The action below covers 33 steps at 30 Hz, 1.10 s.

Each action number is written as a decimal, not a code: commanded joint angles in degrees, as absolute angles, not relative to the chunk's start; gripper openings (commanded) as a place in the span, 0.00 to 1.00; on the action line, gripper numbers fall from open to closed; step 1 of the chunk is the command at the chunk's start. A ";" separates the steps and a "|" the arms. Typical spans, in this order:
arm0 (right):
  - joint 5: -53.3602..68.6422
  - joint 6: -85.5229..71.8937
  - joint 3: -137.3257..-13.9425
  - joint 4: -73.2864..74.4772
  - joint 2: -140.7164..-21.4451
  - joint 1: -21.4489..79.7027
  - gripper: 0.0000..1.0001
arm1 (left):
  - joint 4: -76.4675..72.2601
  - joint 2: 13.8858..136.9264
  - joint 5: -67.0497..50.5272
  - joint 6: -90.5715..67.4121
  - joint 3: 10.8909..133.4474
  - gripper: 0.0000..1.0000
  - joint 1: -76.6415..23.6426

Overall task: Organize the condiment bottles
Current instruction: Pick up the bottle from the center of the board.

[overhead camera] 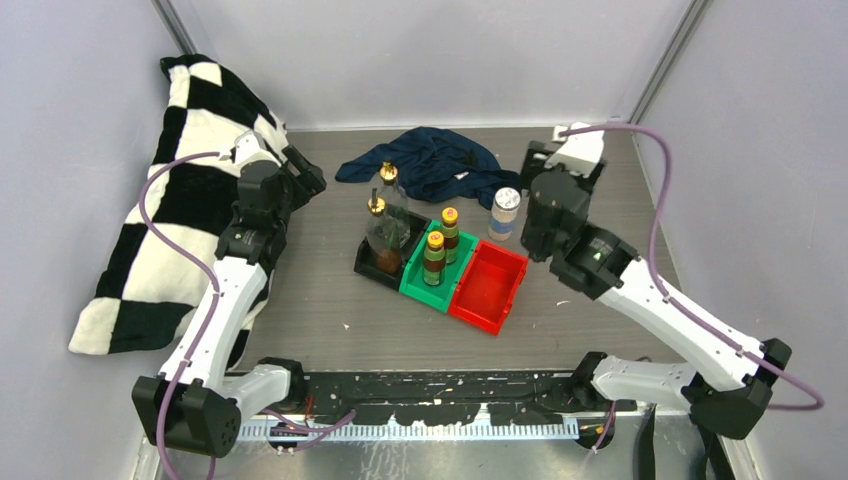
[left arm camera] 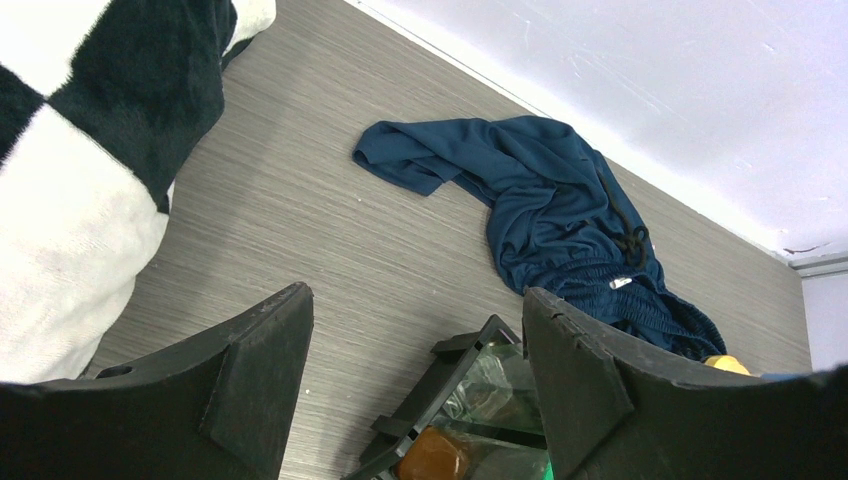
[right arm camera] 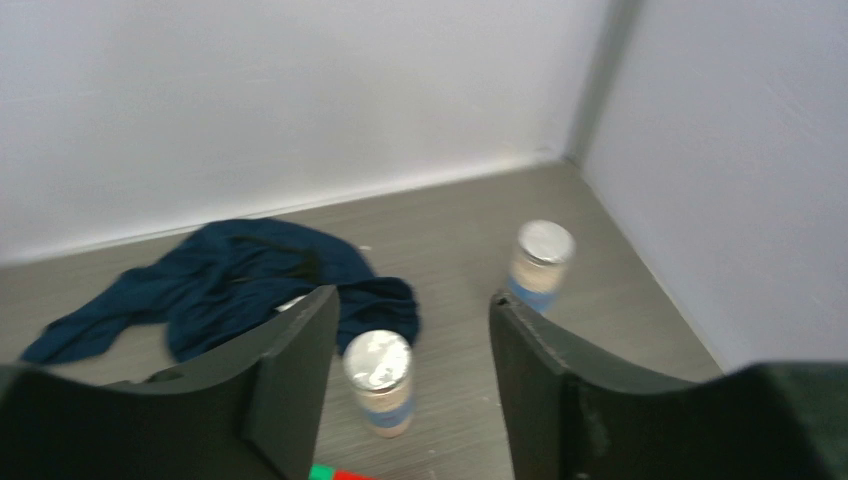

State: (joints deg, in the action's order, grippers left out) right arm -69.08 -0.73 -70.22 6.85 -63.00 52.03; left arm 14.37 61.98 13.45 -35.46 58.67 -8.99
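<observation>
**Two arms reach in, both hands open**

We see a grey table [overhead camera: 320, 310]. A big black-and-white blanket [overhead camera: 190, 200] lies along its left side.

The left arm [overhead camera: 225, 300] goes up from the near edge and bends beside the blanket. Its left hand [left arm camera: 415, 300] points across the table toward the blue cloth [overhead camera: 430, 160] at the back. The fingers [left arm camera: 250, 380] stand apart and hold nothing.

The right arm [overhead camera: 660, 300] comes in from the near right corner and leans toward the middle. Its right hand [right arm camera: 412, 297] faces the back wall. Its fingers are apart too and hold nothing.

Three bins sit side by side in the middle. The black bin [overhead camera: 372, 268] holds the two clear glass bottles [overhead camera: 385, 235], standing up. The green bin [overhead camera: 420, 285] holds the two dark bottles [overhead camera: 434, 258], also standing. The red bin [overhead camera: 485, 290] is on the right.

One white-capped jar [overhead camera: 507, 213] stands on the table behind the red bin, just beside the right hand and not touched. The other jar [right arm camera: 543, 265] stands farther back, near the right wall.
</observation>
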 commanded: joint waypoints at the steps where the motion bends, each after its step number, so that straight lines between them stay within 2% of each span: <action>1: -69.29 -19.51 -70.56 25.01 -61.98 39.54 0.74 | 11.16 60.14 12.90 -35.83 58.17 0.77 -8.79; 6: -61.69 -26.14 -73.69 32.98 -67.76 28.35 0.89 | 11.04 59.99 12.58 -36.04 58.10 0.77 -8.87; 11: -51.13 -28.44 -74.79 31.77 -73.55 18.00 0.91 | 10.99 59.94 12.65 -35.97 57.96 0.77 -8.88; 16: -43.37 -28.94 -81.36 33.04 -82.53 10.05 0.91 | 10.97 60.27 12.66 -36.03 57.92 0.77 -8.88; 20: -40.57 -28.12 -86.93 34.26 -89.12 7.30 0.91 | 10.81 60.41 12.66 -36.05 57.88 0.78 -8.85; 33: -32.86 -28.75 -94.17 33.08 -99.27 3.57 0.91 | 10.80 59.94 12.66 -35.95 57.79 0.77 -8.93</action>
State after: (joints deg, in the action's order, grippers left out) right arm -35.03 -27.46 -89.71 33.76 -97.78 4.84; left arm 13.52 61.36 12.82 -35.64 57.91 -8.99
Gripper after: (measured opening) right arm 0.908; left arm 0.774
